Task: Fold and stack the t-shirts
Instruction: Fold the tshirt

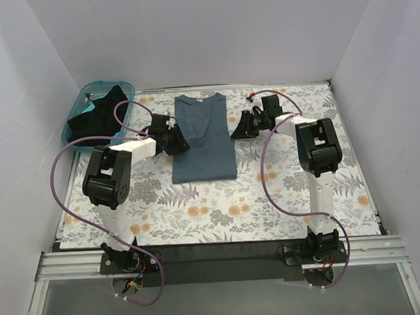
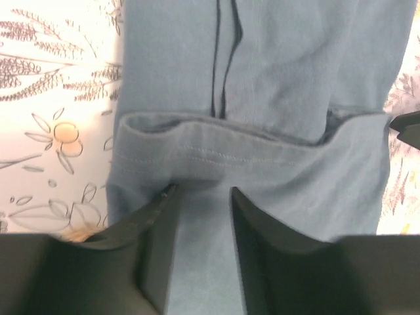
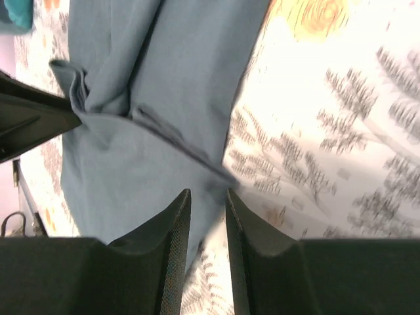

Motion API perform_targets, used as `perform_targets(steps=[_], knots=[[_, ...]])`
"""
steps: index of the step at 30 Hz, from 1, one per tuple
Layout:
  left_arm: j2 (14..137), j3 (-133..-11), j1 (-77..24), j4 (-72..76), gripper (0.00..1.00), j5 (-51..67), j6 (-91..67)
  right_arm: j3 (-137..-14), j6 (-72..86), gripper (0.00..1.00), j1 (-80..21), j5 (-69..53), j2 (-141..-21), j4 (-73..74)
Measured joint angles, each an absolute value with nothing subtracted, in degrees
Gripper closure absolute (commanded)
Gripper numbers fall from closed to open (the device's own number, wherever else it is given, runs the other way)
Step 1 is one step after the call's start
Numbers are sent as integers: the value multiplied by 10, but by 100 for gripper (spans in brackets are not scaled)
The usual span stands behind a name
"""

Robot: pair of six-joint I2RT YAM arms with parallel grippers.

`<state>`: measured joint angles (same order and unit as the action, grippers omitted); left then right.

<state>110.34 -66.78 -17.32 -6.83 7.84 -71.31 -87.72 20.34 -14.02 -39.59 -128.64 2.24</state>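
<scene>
Two tools (image 1: 175, 141) (image 1: 237, 130) at edges of tee (image 1: 204, 147)

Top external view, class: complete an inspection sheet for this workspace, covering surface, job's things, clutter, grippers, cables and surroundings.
Surface: floral-patterned table, flat.
Job's things: blue-grey t-shirt partly folded at the table's centre; black t-shirt bunched in the teal basket at far left.
Clutter: nothing seen.
Grippers: left gripper at the blue-grey shirt's left edge, right gripper at its right edge; fingers slightly apart over cloth, grip unclear.
Cables: purple cables loop along both arms, off the shirt.
Surroundings: white walls on three sides.
</scene>
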Motion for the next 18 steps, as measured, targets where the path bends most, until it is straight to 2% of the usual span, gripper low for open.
perform_targets(steps=[4, 10, 12, 13, 18], knots=[[1068, -646, -170, -84, 50, 88, -707, -822, 214, 70, -143, -416, -1240, 15], [948, -598, -170, -103, 50, 126, -710, -742, 236, 69, -175, -471, -1124, -22], [908, -574, -172, -101, 54, 145, -715, -718, 243, 69, -200, -491, -1096, -42], [894, -560, -175, -99, 60, 152, -718, -710, 246, 69, -216, -500, -1090, -50], [881, -482, -183, -86, 76, 174, -730, -702, 251, 69, -295, -519, -1120, -63]])
